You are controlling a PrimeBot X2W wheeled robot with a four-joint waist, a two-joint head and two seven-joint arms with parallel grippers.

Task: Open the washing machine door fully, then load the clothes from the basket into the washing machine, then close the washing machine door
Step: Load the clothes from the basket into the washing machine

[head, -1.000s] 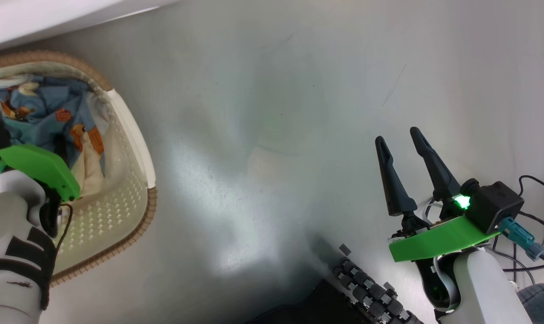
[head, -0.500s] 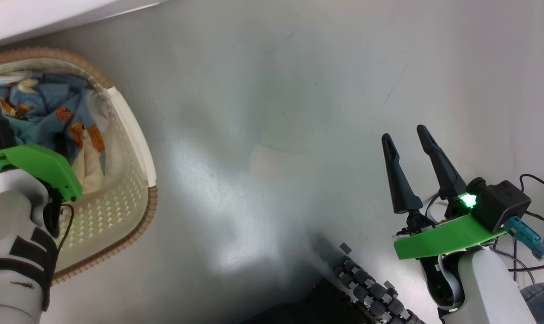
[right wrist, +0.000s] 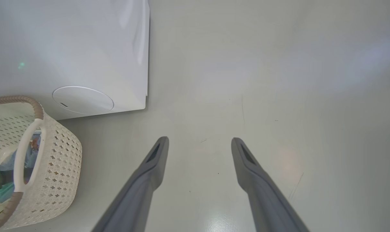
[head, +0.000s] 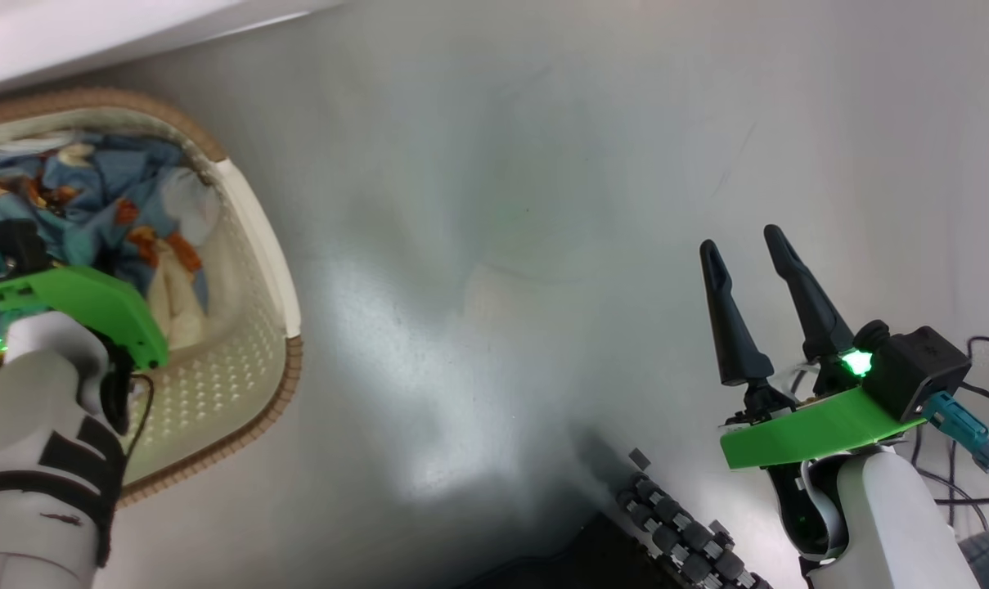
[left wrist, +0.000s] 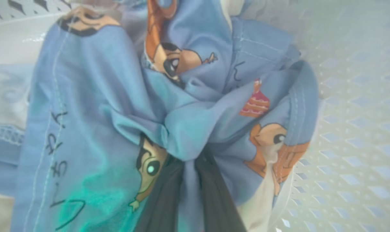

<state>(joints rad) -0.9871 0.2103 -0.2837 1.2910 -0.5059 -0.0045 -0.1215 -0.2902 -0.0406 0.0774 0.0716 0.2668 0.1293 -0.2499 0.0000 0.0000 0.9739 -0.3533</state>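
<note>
**Left claw pinches the bear-print fabric inside the basket**

In the head view the basket (head: 253,214) sits on the floor (head: 494,245) at nine to ten o'clock. The clothes (head: 118,184) lie heaped inside it, blue bear-print fabric beside a cream cloth piece (head: 167,307). The left claw (left wrist: 191,162) sits among them. In the left wrist view its two dark fingers (left wrist: 159,206) stand close together with a fold of the blue fabric caught between them, so it grips the clothes. The right claw (head: 742,239) hangs at four o'clock above bare floor, jaws spread wide and holding nothing. In the right wrist view the washing machine (right wrist: 69,48) stands at ten to eleven o'clock, with the basket at eight o'clock just in front of it.

The clothes look light, soft and limp. Lifted, they will likely sag and trail, and a hem could snag on the basket's rim. The pinch lies on a gathered ridge near the middle of the heap, which seems a sound hold, since bunched layers fill the jaws better than one thin edge. I cannot tell whether the cream piece is caught too. The basket looks light enough to shift if the fabric drags on it.
</note>
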